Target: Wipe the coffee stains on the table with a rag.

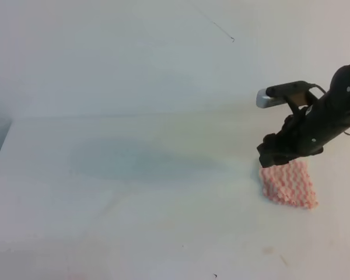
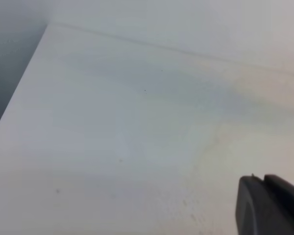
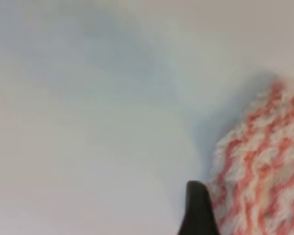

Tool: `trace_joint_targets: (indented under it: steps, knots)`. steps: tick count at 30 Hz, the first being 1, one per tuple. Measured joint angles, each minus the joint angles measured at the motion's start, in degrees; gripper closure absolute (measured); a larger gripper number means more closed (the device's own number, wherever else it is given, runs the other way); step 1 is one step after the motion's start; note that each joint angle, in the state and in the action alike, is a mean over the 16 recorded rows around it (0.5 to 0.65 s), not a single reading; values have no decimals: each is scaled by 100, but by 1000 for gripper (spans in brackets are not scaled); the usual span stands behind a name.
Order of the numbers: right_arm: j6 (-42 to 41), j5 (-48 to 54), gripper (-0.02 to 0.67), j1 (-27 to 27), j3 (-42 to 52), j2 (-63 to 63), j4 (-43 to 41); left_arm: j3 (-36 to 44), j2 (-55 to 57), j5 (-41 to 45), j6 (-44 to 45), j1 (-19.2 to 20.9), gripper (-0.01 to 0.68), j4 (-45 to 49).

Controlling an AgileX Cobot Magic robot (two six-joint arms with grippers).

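The rag (image 1: 289, 182) lies on the table (image 1: 134, 198) at four o'clock; the right gripper (image 1: 272, 156) touches its top edge, jaw width unclear.

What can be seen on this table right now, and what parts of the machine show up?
rag: one, pink-and-white zigzag stripes, lying on the right side of the table, right by the tip of the right arm's end effector.
coffee stains: a few faint tan marks, near the front edge on the right; no clear puddle shows.
table: one, plain white, filling most of every view.
wall: one, pale grey-white, behind the table.
right end effector: one, black, at the rag's upper left corner; only one finger tip shows in its own camera, so open or shut is unclear.
left end effector: one, black, only a corner visible over bare table.
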Motion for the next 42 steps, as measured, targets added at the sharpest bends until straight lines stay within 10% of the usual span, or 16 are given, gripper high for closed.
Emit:
trace_joint_targets:
  steps: [15, 42]
  knots:
    - [-737, 334, 641, 0, 335, -2170, 1005, 0, 0, 0, 0, 0, 674, 0]
    - [-1052, -1135, 652, -53, 3500, -6426, 1504, 0, 0, -6, 0, 0, 674, 0]
